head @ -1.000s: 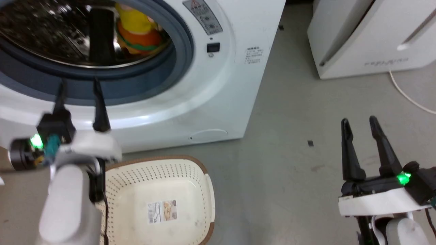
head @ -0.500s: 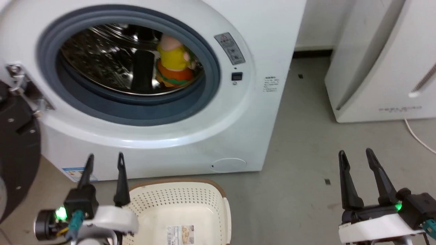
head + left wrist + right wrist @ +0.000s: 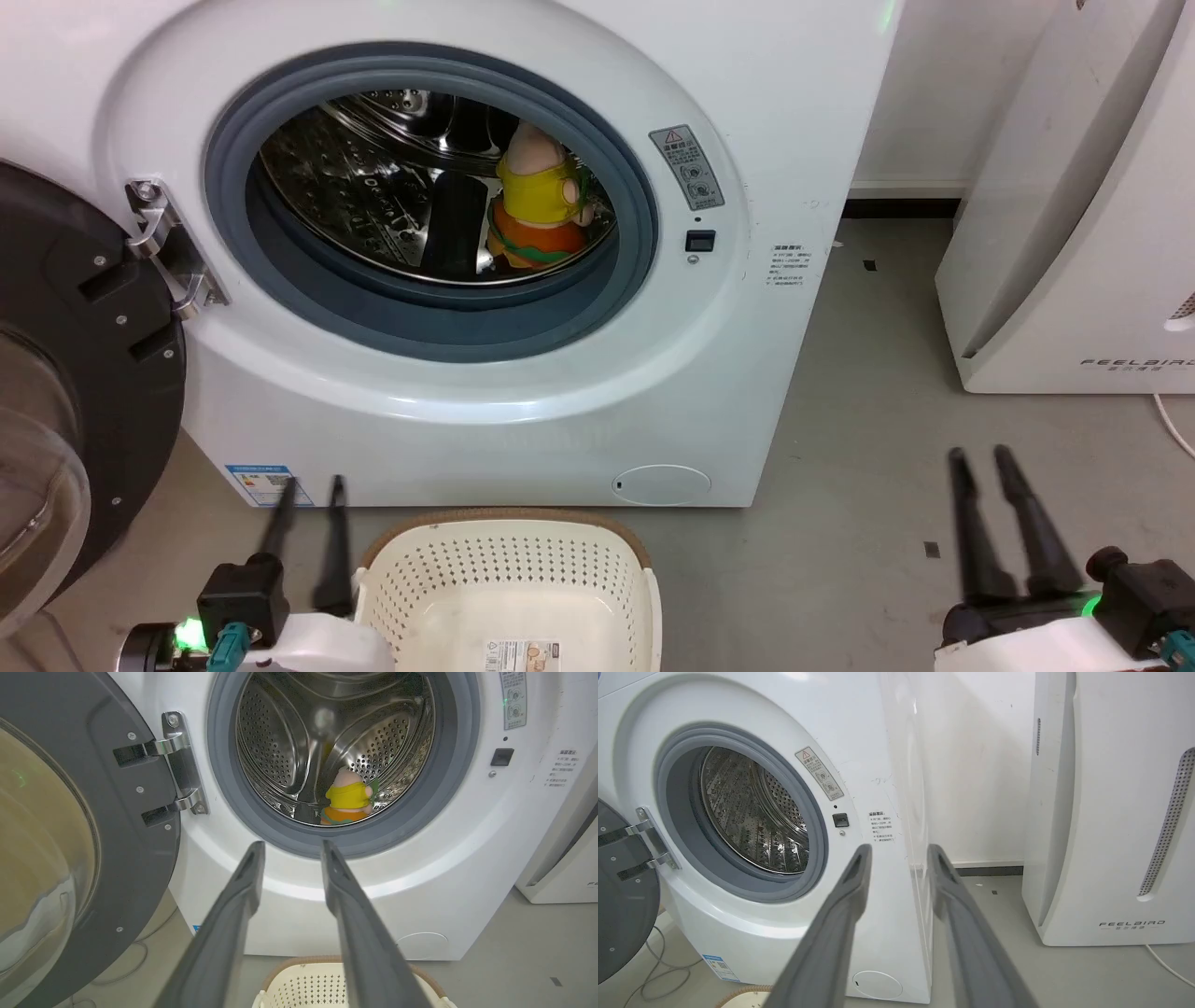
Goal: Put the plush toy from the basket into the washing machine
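The plush toy [image 3: 537, 207] [image 3: 348, 798] stands upright inside the steel drum of the washing machine [image 3: 738, 392] [image 3: 467, 858] [image 3: 878, 756], whose dark door [image 3: 84, 373] [image 3: 70, 835] hangs open at the left. On the floor before the machine sits the cream basket [image 3: 509, 569] [image 3: 303, 984], with just a label inside. My left gripper [image 3: 310, 490] [image 3: 292, 847] is open beside the basket's left rim, with nothing between its fingers. My right gripper [image 3: 982, 457] [image 3: 899, 851] is open and empty over the floor at the lower right.
A white appliance marked FEELBIRD [image 3: 1074, 233] [image 3: 1111, 812] stands right of the washer, with a pale cable [image 3: 1172, 425] on the grey floor [image 3: 868, 448]. Cables [image 3: 663, 975] lie under the open door.
The head camera has tilted up and back, so the whole scene slid down. The left gripper has drawn back from the porthole to beside the basket. The toy stays in the drum.
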Controlling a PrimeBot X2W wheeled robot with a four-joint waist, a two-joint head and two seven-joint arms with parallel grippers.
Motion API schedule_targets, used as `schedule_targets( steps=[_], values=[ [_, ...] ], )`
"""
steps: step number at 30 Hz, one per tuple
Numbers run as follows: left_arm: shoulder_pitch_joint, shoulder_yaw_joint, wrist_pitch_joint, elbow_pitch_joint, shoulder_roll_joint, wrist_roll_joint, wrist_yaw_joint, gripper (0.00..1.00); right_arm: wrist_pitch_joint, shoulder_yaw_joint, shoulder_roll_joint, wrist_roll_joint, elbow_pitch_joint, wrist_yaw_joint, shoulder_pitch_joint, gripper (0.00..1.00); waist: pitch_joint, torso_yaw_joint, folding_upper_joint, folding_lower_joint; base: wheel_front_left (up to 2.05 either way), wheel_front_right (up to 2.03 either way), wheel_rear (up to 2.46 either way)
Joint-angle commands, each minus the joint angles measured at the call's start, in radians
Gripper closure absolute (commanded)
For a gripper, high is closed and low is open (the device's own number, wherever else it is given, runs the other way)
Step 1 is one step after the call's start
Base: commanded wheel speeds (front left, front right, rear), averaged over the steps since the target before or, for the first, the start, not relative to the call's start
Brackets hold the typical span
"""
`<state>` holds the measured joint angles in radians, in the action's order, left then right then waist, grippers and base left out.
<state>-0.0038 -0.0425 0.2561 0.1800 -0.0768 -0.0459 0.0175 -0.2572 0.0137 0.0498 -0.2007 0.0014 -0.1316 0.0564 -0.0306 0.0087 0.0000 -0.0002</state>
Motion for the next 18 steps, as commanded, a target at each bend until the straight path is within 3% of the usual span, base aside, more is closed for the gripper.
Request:
schedule_targets(
  steps=[1, 18],
  values=[
    [0.000, 0.000, 0.000, 0.000, 0.000, 0.000, 0.000, 1.00, 0.000, 0.000, 0.000, 0.000, 0.000, 0.000, 0.000, 1.00, 0.000, 0.000, 0.0000, 0.0002, 0.00, 0.00, 0.00],
    [0.000, 0.006, -0.034, -0.024, 0.003, 0.006, -0.002, 1.00, 0.034, -0.002, 0.000, 0.026, 0.000, 0.000, -0.007, 1.00, 0.004, -0.001, 0.0000, 0.0002, 0.00, 0.00, 0.00]
  ],
)
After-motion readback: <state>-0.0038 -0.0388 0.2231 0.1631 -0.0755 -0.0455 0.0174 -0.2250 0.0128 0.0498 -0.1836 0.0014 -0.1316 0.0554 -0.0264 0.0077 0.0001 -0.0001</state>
